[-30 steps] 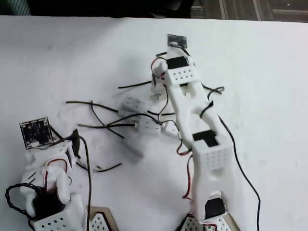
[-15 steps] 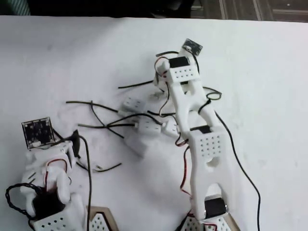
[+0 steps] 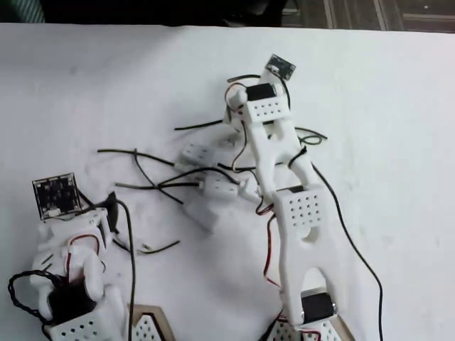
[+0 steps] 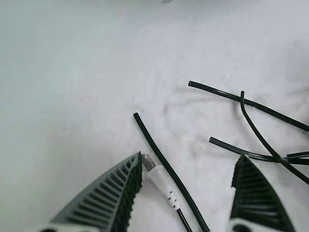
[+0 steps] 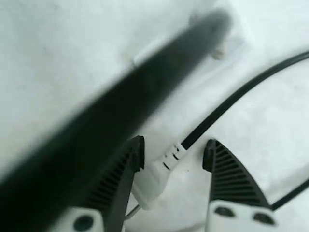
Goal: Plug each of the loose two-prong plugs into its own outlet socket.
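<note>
Two loose plugs show here, both small and white, each with a black cord on its end.

One, the left plug (image 4: 161, 181), lies flat on the table (image 3: 398, 92) at the near left. The left gripper (image 4: 189, 159) is spread wide and low over it. The plug sits close to one finger (image 4: 118, 191) and well apart from the other. A black cord (image 4: 154, 142) lies just beside it. This gripper holds nothing.

The right plug (image 5: 155, 176) lies far out, past the middle of the table. The right gripper (image 5: 175, 142) is about half open around it. The plug looks to rest against one finger, with a gap to the other, so it is not pinched. Its cord (image 5: 231, 99) runs away across the table.

The white sockets (image 3: 219, 186) sit in the middle of the table, between the two arms, with cords tangled around them.

I think the plugs are very light and hard. The white bodies look smooth, so they may slip or twist in a loose grip. The cords are bendy and may tug a plug sideways. The prongs are thin and could bend. The best place to hold is the fat white body, pinched on its flat sides. Leave the prongs sticking out free, and do not grab the cord.
</note>
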You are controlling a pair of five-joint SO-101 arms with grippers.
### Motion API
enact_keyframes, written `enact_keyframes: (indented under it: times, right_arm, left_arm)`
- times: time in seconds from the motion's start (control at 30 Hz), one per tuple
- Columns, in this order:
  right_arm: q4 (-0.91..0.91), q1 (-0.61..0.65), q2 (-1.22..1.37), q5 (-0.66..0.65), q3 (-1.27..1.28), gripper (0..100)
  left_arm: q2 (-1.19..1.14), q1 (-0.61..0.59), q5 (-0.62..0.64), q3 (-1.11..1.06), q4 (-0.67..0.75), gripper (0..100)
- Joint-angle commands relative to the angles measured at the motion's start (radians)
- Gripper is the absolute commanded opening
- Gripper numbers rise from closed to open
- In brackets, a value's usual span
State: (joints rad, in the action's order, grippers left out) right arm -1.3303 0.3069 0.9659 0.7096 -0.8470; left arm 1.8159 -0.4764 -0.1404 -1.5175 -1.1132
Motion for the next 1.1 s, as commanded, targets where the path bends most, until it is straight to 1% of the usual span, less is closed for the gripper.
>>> enact_keyframes:
  times: [0.0, 0.13, 0.2, 0.3, 0.37, 0.47, 0.7, 0.77, 0.93, 1.07]
  right_arm:
    - [0.007, 0.035, -0.002, 0.003, -0.031, 14.9]
    - [0.012, 0.027, -0.002, 0.003, -0.029, 0.9]
    - [0.007, 0.027, -0.002, 0.003, -0.023, 3.5]
    - [-0.008, 0.024, -0.007, 0.003, -0.026, 1.7]
    - [-0.044, 0.016, -0.016, -0.002, -0.038, 1.8]
    - [-0.147, 0.015, -0.048, -0.014, -0.092, 1.7]
    - [-0.381, -0.038, -0.108, -0.196, -0.247, 1.7]
    - [-0.389, -0.061, -0.131, -0.253, -0.256, 1.7]
    - [-0.39, -0.12, -0.214, -0.341, -0.186, 1.7]
    - [-0.39, -0.162, -0.334, -0.419, 0.0, 1.7]
  left_arm:
    - [0.007, -0.001, -0.009, 0.006, 0.023, 31]
    - [0.007, -0.001, -0.009, 0.006, 0.023, 31]
    - [0.007, -0.001, -0.009, 0.006, 0.023, 31]
    - [0.007, -0.001, -0.011, 0.006, 0.023, 31]
    - [0.007, -0.001, -0.011, 0.006, 0.023, 31]
    - [0.007, -0.001, -0.011, 0.006, 0.023, 31]
    - [0.007, -0.001, -0.011, 0.005, 0.023, 31]
    - [0.007, -0.001, -0.011, 0.005, 0.023, 31]
    - [0.007, -0.001, -0.011, 0.005, 0.023, 31]
    - [0.007, -0.001, -0.011, 0.005, 0.023, 31]
